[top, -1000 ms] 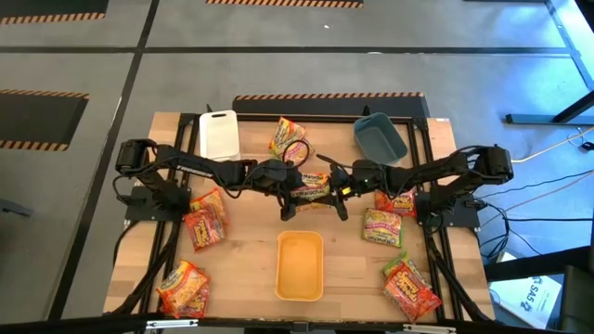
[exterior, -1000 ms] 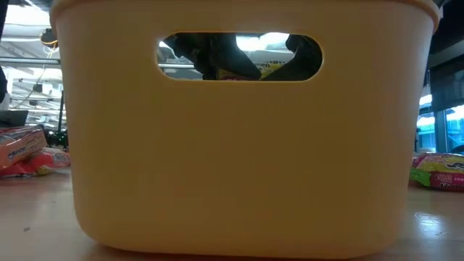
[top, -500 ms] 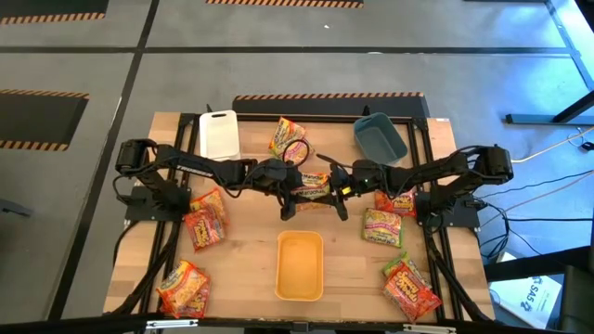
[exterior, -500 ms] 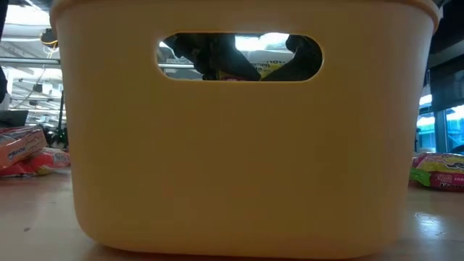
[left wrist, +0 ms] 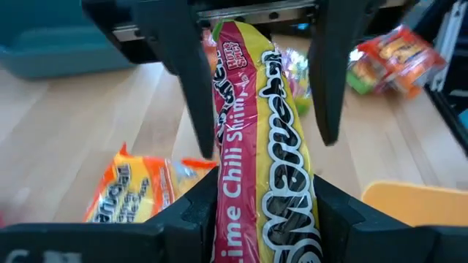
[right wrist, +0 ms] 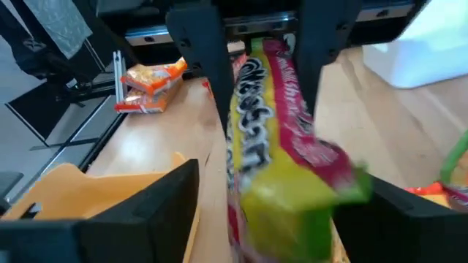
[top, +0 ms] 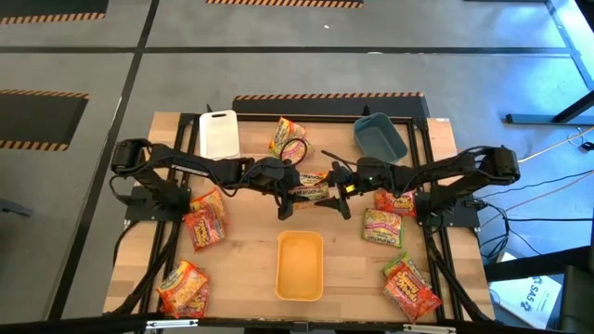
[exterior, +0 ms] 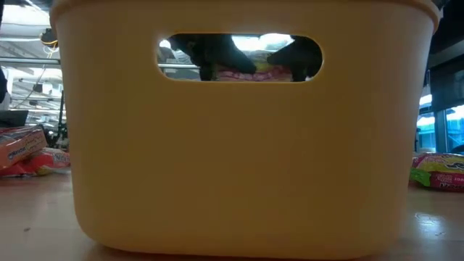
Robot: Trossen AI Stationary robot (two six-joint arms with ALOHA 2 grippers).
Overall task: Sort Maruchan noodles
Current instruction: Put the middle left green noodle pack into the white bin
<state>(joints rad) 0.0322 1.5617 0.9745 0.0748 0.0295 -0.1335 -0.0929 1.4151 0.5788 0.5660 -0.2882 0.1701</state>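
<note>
Above the table's middle, a green-pink Maruchan packet (top: 314,186) hangs between the two grippers. My left gripper (top: 290,192) is shut on one end of it; in the left wrist view its fingers (left wrist: 196,215) press both sides of the packet (left wrist: 263,131). My right gripper (top: 342,192) faces it from the other end and is open, its fingers (left wrist: 330,88) standing clear of the wrapper on both sides. In the right wrist view the packet's (right wrist: 281,153) free end droops between them. Other packets lie flat on the table at the left (top: 206,218), the back (top: 289,139) and the right (top: 382,225).
A yellow bin (top: 300,265) sits just in front of the grippers and fills the low view (exterior: 239,159). A white bin (top: 219,134) stands back left and a blue bin (top: 380,137) back right. More packets lie at front left (top: 183,288), front right (top: 409,288) and right (top: 394,199).
My right gripper has opened and let go of the packet, whose freed end has sagged. My left gripper closed on it a moment earlier and keeps its hold. Both arms stay in place.
</note>
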